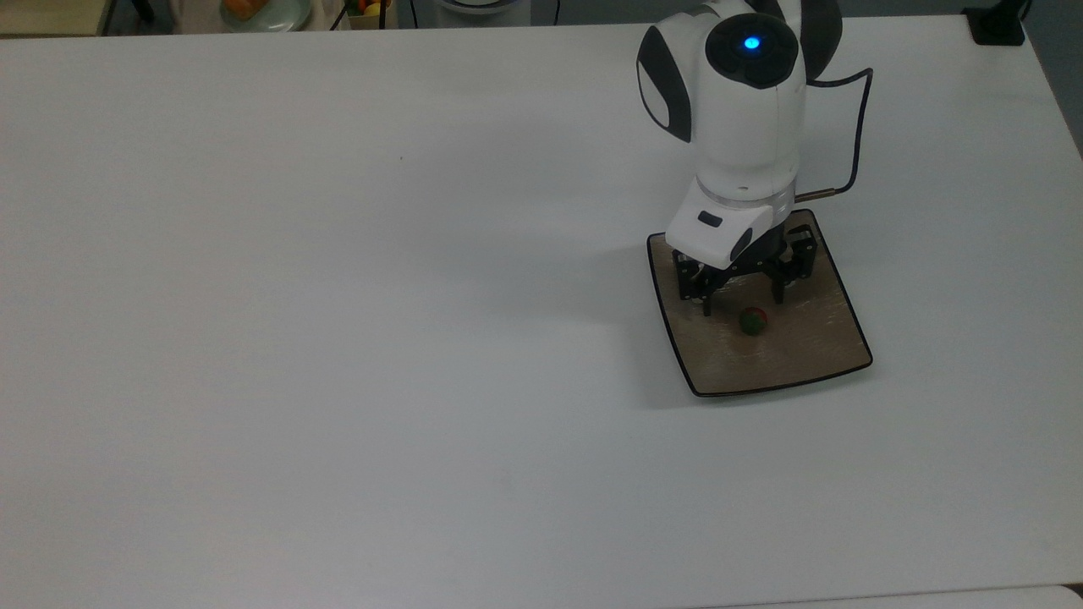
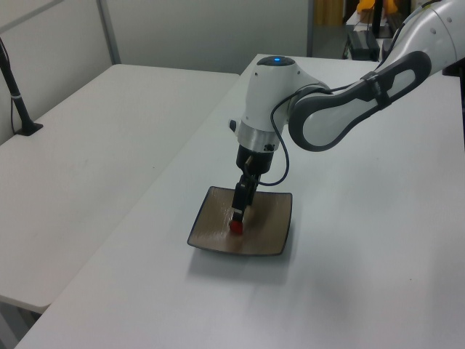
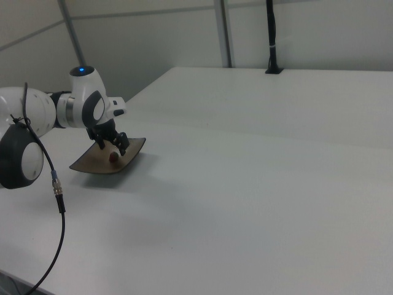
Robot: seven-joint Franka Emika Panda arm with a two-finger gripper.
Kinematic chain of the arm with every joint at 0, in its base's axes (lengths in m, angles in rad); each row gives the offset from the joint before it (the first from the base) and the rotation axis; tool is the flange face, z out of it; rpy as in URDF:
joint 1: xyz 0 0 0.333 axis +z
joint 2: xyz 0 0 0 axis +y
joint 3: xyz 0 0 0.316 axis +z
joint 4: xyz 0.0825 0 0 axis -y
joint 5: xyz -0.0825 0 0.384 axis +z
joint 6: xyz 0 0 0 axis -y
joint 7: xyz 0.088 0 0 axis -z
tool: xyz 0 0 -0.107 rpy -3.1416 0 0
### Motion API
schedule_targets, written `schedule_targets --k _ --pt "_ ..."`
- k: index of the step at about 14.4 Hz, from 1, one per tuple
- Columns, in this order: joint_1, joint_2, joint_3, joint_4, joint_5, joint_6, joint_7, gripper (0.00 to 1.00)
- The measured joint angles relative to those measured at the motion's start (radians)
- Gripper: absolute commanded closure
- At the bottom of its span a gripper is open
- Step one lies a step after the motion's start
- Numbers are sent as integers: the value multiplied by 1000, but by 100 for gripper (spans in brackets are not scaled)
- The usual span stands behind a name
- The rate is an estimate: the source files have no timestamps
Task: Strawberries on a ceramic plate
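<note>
A tiny dark red strawberry [image 1: 753,320] with a green cap lies on the square tan-brown ceramic plate [image 1: 791,357], near its middle. My gripper [image 1: 743,304] hangs just above the berry, open, its two black fingers spread to either side and nothing between them. In the left view the strawberry [image 2: 236,227] sits on the plate [image 2: 270,227] directly under the gripper [image 2: 240,212]. In the right view the berry [image 3: 113,157] rests on the plate [image 3: 89,164] below the spread gripper [image 3: 112,149].
The plate lies on a wide white table [image 1: 338,338], toward the top view's right. A black cable [image 1: 860,127] loops off the arm. A black mount [image 1: 997,25] stands at the far right corner. A bowl [image 1: 262,10] sits beyond the far edge.
</note>
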Motion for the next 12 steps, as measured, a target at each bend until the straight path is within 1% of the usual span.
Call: schedule_targets --k 3,6,8,9,12 --pt "0 -33 0 5 0 0 0 0" --pt "-6 -111 0 -14 0 -25 0 0" --pt "-24 -185 -1 -27 0 -125 1 0" --pt "-44 -249 -2 -36 0 -226 1 0" --pt "-90 -383 -18 -51 0 -445 1 0"
